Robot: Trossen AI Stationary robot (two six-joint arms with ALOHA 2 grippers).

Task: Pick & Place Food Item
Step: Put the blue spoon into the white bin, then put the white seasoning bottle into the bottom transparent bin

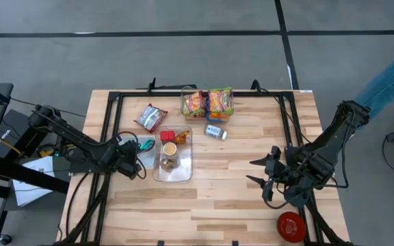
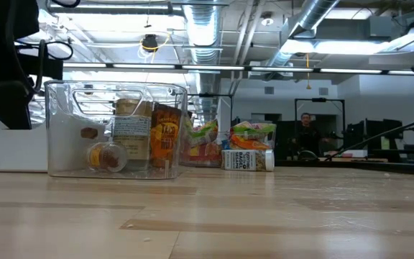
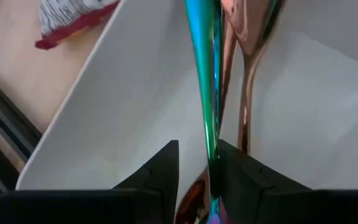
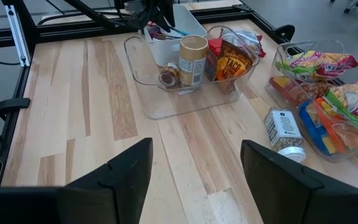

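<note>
My left gripper (image 1: 137,166) is at the table's left, over a white tray (image 3: 123,93) that holds a teal iridescent utensil (image 3: 199,56) and a rose-gold utensil (image 3: 247,37); it is part open around the teal one. My right gripper (image 1: 260,172) hangs open and empty over bare wood at the right (image 4: 194,168). A clear container (image 1: 173,156) beside the tray holds a jar (image 4: 192,59), a small can (image 4: 168,75) and a taco packet (image 4: 232,62). A small seasoning bottle lies on its side. A red-and-white snack bag (image 1: 151,117) lies flat. My left gripper has the teal utensil's thin handle (image 3: 211,146) between its two fingers, lying against one finger (image 3: 241,171). The fingers point down into the tray and the handle runs on away from them. A strip of the rose-gold utensil (image 3: 193,194) also shows in the gap. The fingers hide the pads.
A clear bin of colourful snack bags (image 1: 207,102) stands at the far middle. A red round object (image 1: 291,225) sits near the front right corner. A black frame (image 1: 111,102) runs along the table's edges. A person's leg (image 1: 388,82) shows beyond the table's right.
</note>
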